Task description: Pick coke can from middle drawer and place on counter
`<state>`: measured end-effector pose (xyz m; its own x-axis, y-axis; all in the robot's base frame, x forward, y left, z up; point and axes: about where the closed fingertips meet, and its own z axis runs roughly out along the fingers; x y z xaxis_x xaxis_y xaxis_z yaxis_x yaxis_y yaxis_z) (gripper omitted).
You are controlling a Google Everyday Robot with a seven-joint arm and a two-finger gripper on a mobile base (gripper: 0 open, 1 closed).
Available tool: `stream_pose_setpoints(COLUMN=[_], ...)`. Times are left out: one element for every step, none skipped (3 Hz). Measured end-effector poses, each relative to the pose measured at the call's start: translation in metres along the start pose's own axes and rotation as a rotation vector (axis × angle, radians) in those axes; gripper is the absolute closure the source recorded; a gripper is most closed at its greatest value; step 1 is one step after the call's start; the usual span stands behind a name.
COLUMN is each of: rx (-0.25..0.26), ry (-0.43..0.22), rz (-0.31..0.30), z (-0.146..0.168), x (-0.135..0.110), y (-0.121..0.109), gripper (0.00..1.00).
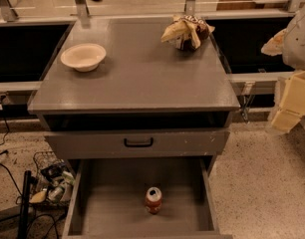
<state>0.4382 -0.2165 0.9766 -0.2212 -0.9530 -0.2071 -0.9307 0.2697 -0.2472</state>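
- Middle drawer (110, 203) is nearest the camera and pulled out. Its grey floor is open from above, so a top-down reach looks workable.
- Coke can (153, 199) stands upright on the drawer floor, about mid-width and toward the front, apart from both side walls. There looks to be room around it for a grasp.
- Just above is a closed drawer front (82, 144) with a black handle (138, 142).
- Worktop (142, 78) is bare across its middle, the likely set-down spot. Cream bowl (83, 57) sits back left and snack bag (186, 32) back right, well apart.
- Tool (292, 103) is at the right frame edge, off the cabinet's right side and well apart from the can. Open or closed: cannot tell.
- Arm (298, 34) shows only as a pale bulk above the tool, cut by the edge. The pose reads as held aside, reach not yet begun.
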Motion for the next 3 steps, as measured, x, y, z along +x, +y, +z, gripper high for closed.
stream_pose_setpoints(rx=[0.0, -0.002, -0.069], ry=[0.0, -0.014, -0.039], rz=[0.0, 0.003, 0.013], z=[0.0, -0.001, 0.008], x=[0.0, 0.0, 0.018], y=[0.0, -0.001, 0.01], gripper=[0.0, 0.0, 0.0])
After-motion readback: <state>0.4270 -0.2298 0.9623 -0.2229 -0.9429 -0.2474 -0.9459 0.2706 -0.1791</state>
